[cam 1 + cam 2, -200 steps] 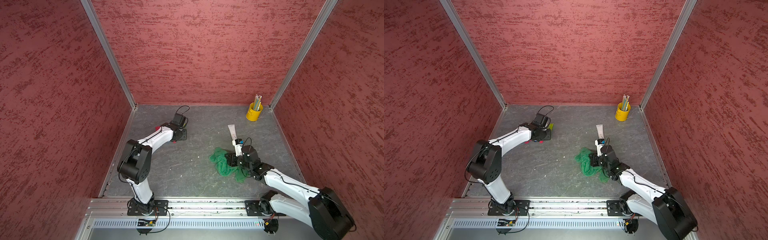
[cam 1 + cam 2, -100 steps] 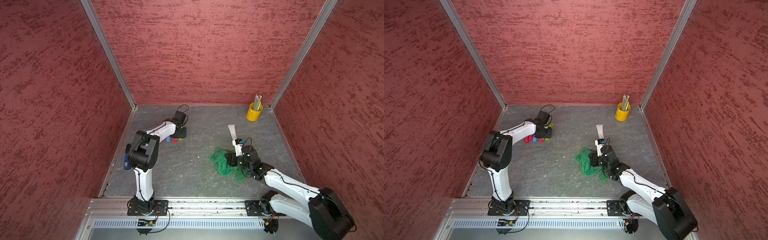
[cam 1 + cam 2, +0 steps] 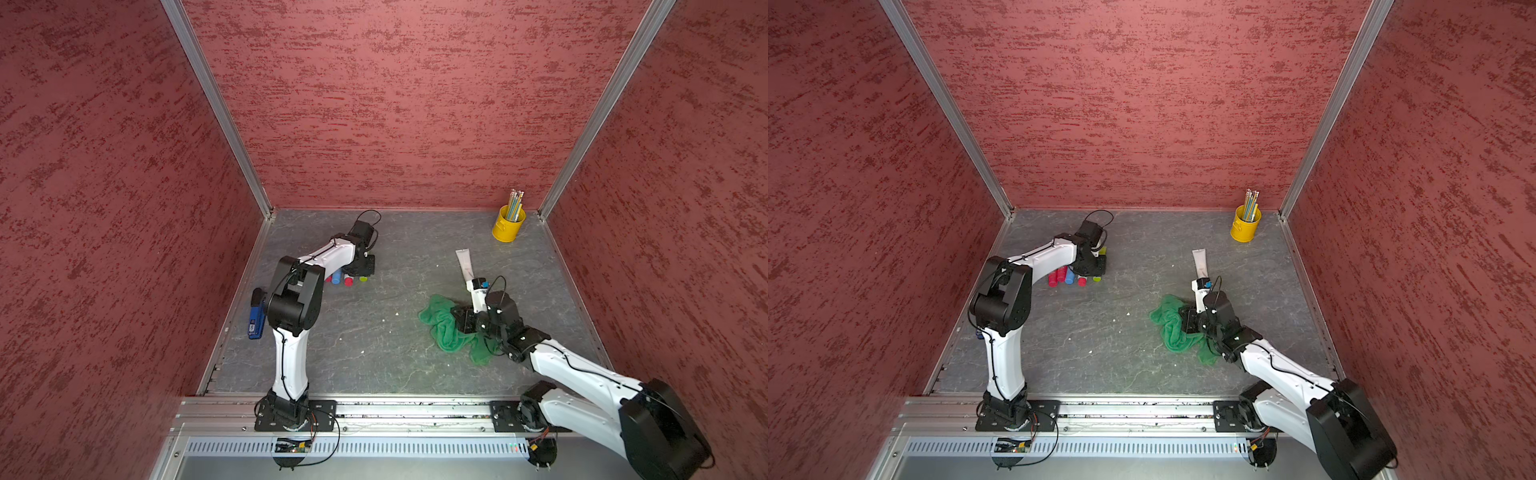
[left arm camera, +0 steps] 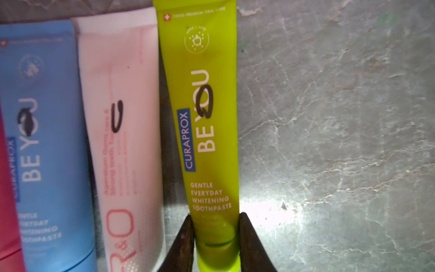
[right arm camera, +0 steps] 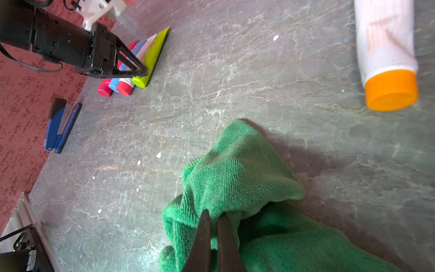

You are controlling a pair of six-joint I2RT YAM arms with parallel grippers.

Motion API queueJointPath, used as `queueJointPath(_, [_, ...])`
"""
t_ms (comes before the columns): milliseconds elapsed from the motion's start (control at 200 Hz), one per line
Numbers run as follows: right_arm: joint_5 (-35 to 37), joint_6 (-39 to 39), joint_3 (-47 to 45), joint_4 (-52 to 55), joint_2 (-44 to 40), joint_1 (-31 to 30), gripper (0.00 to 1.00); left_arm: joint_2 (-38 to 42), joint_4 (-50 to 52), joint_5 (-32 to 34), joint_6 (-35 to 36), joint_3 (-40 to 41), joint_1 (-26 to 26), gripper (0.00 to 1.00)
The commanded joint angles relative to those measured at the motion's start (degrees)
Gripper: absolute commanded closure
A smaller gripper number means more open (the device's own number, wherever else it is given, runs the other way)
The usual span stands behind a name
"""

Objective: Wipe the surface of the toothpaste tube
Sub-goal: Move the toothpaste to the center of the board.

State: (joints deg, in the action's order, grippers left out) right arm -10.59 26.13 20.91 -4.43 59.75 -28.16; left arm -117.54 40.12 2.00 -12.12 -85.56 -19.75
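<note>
Left gripper (image 4: 216, 214) clasps lime tube (image 4: 202, 117) — right gripper (image 5: 214, 213) pinches green cloth (image 5: 235, 176).

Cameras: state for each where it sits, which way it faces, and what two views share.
Top views: high above the front edge, facing down onto the grey table; both arms show, with left gripper and right gripper.
Left wrist: on the left arm, facing along its fingers, which clasp the lime-green toothpaste tube near its cap.
Right wrist: on the right arm, facing along its fingers, which pinch the green cloth.
Shared: both wrist views show the lime-green toothpaste tube.
</note>
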Motion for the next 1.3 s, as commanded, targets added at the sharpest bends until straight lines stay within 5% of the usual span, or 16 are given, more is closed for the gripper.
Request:
queueJointPath(0, [-1.3,0.5,0.1,-0.6,-2.2,1.7,0.99,1.7,2.2,-1.2,1.4,1.2,-2.7,0.80])
queueJointPath(266, [-3.3,2.2,5.8,1.8,-3.9,3.6,0.99,15.1,1.5,-1.1,0.3,13.5,-19.0,0.79])
queueJointPath(596, [-6.0,1.4,15.3,0.6,5.6,4.2,0.98,29.4,-4.5,1.6,-4.3,28.8,-39.4,0.77])
queueJointPath(857, [-15.0,6.3,8.7,-10.4,12.7,4.2,0.98,24.9,-7.3,2.3,-5.2,30.6,-41.6,0.70])
queueJointPath(1057, [-16.7,6.1,4.0,-10.9,11.9,3.6,0.97,24.2,-8.5,2.6,-5.0,30.3,-42.4,0.51])
queueJointPath(1293, [-21.7,5.8,0.7,-16.4,14.3,3.0,0.85,24.3,-9.1,2.2,-6.4,32.5,-43.1,0.47])
